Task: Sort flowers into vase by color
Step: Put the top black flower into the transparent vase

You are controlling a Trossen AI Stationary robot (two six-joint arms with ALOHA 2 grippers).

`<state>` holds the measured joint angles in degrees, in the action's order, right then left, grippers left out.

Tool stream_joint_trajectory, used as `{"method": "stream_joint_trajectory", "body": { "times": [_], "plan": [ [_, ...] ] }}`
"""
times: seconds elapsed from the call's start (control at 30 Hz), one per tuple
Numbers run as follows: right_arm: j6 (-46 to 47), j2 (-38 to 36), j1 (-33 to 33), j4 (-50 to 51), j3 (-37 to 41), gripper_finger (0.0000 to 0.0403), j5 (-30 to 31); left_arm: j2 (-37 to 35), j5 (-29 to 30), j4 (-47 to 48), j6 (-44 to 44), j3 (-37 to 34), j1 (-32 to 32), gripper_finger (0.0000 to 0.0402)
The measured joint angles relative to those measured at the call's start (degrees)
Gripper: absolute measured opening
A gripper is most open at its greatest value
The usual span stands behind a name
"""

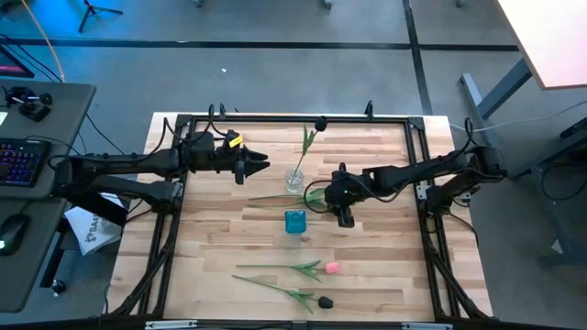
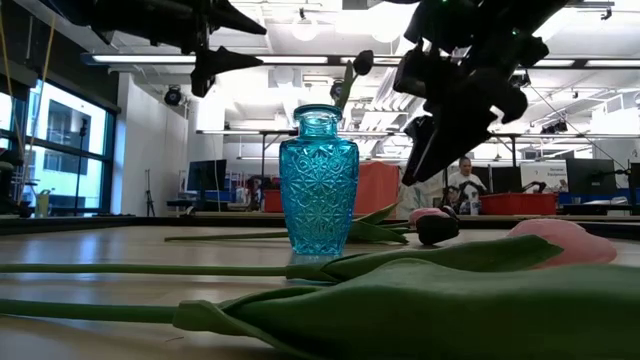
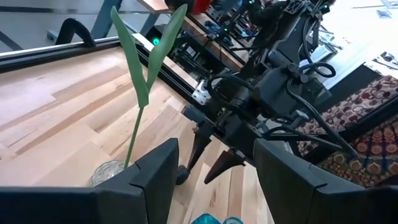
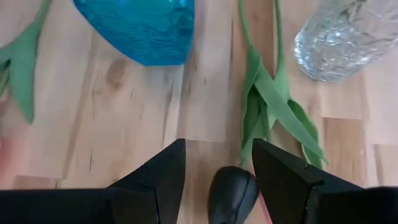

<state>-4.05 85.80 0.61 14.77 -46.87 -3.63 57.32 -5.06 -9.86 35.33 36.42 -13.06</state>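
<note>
- The right claw (image 4: 214,171) hangs with its fingers spread, grasping nothing, just above a dark tulip (image 4: 231,194) that lies on the worktop (image 1: 367,266); if it closes off-centre, it may crush the head instead of taking the stem.
- The glass vase (image 1: 294,180) and the blue vase (image 1: 294,221) stand near; a careless lift can knock them.
- The left claw (image 1: 264,165) waits released above the worktop, left of the glass vase.
- The high view shows a pink tulip (image 1: 331,268) and another dark tulip (image 1: 325,301) lying near the front edge, and one stem already in the glass vase.
</note>
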Motion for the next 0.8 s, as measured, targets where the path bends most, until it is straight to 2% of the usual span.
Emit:
{"method": "stream_joint_trajectory", "body": {
  "times": [0.33, 0.57, 0.8],
  "plan": [
    [2.36, 6.83, 0.08, -3.83, -0.07, 0.0181, -0.93, 0.0, 0.88, 1.89, -0.45, 0.0, 0.0, 0.0198],
    [4.05, 7.32, 0.05, -3.78, -0.07, 0.0181, 4.01, 0.0, 0.85, 2.76, -0.41, 0.0, 0.0, 0.0198],
    [4.24, 9.32, -0.09, -3.49, -0.09, 0.0181, 2.5, 0.0, 0.83, 3.18, -1.76, 0.0, 0.0, 0.0198]
  ]
}}
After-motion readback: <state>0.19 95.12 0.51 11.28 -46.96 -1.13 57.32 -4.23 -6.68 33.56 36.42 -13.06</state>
